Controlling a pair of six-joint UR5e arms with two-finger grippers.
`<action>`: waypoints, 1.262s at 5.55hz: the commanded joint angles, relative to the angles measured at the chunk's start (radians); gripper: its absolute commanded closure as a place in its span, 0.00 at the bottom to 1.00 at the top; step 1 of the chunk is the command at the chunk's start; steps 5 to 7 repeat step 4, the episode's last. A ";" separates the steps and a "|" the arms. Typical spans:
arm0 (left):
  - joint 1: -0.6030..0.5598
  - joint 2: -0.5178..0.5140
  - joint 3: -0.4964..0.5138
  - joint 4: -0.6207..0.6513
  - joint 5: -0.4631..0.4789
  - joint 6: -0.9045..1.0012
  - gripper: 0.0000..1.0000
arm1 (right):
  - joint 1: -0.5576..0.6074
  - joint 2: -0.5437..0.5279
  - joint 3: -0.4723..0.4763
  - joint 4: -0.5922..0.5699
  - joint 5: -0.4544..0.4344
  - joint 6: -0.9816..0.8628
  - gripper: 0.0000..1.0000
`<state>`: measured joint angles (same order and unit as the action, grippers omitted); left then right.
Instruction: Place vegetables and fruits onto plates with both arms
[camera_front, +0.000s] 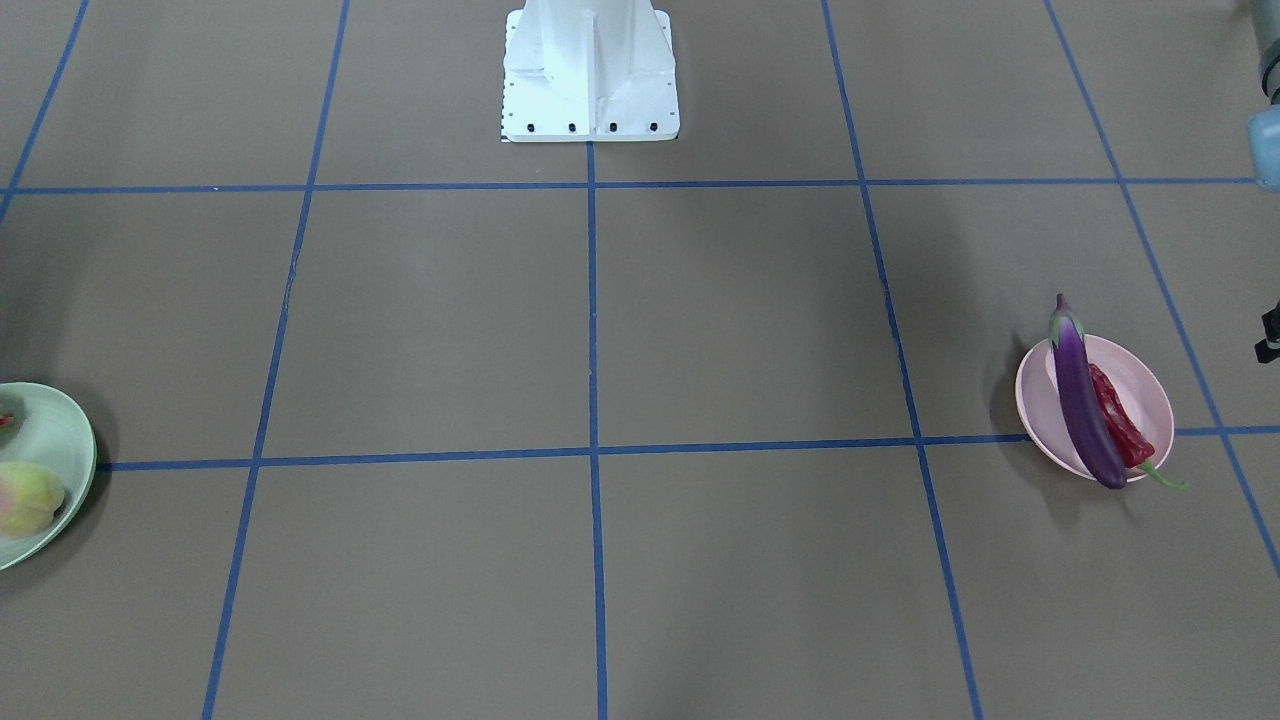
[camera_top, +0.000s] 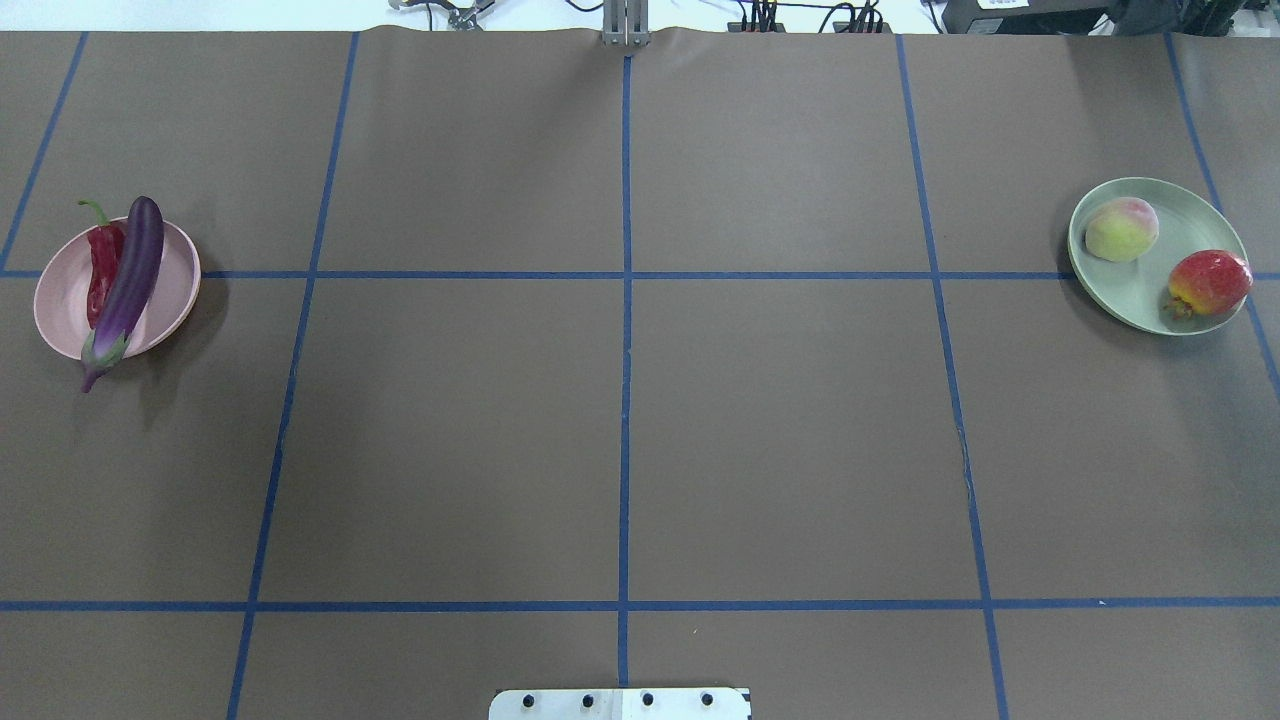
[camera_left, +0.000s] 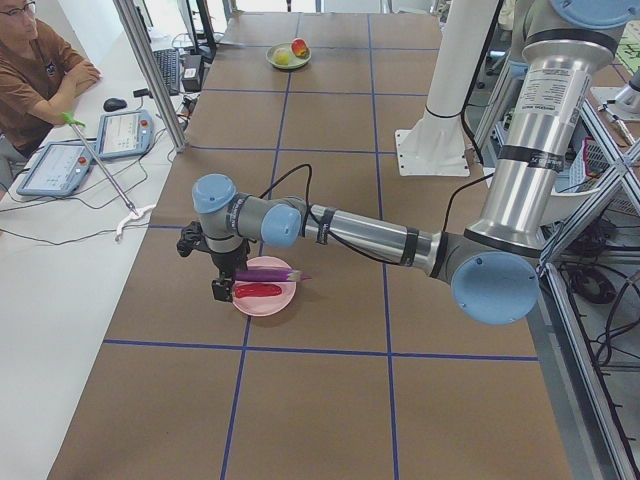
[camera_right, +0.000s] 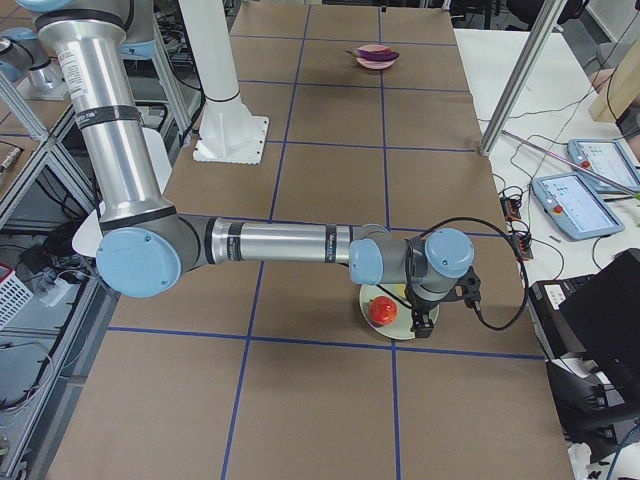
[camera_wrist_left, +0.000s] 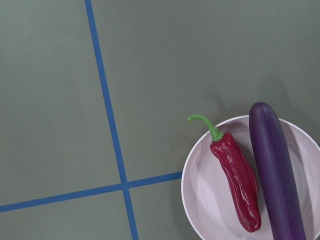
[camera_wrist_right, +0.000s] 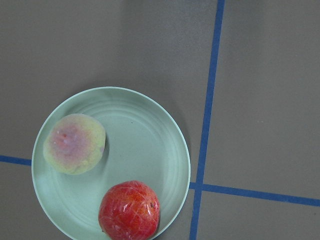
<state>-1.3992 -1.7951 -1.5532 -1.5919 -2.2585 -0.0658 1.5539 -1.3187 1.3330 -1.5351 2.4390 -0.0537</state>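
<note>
The purple eggplant (camera_top: 128, 280) and the red chili (camera_top: 103, 270) lie side by side in the pink plate (camera_top: 170, 290) at the table's left; the eggplant's ends overhang the rim. The left wrist view shows them from above (camera_wrist_left: 277, 170). The peach (camera_top: 1121, 229) and the red pomegranate-like fruit (camera_top: 1209, 283) lie apart in the mint green plate (camera_top: 1130, 290) at the right. My left gripper (camera_left: 222, 285) hangs well above the pink plate's outer edge. My right gripper (camera_right: 425, 320) hangs over the green plate's outer edge. Both are open.
The white base block (camera_top: 620, 703) stands at the table's near middle edge. Blue tape lines grid the brown table. An operator (camera_left: 35, 70) sits beside tablets and cables on a white bench next to the table.
</note>
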 joint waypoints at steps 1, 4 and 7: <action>0.000 0.000 -0.008 -0.002 -0.001 0.000 0.00 | -0.002 -0.005 0.000 0.001 0.002 0.000 0.00; 0.000 -0.001 -0.025 -0.011 0.001 0.000 0.00 | -0.003 -0.005 0.000 0.001 0.002 0.000 0.00; 0.000 -0.001 -0.025 -0.011 0.001 0.000 0.00 | -0.003 -0.005 0.000 0.001 0.002 0.000 0.00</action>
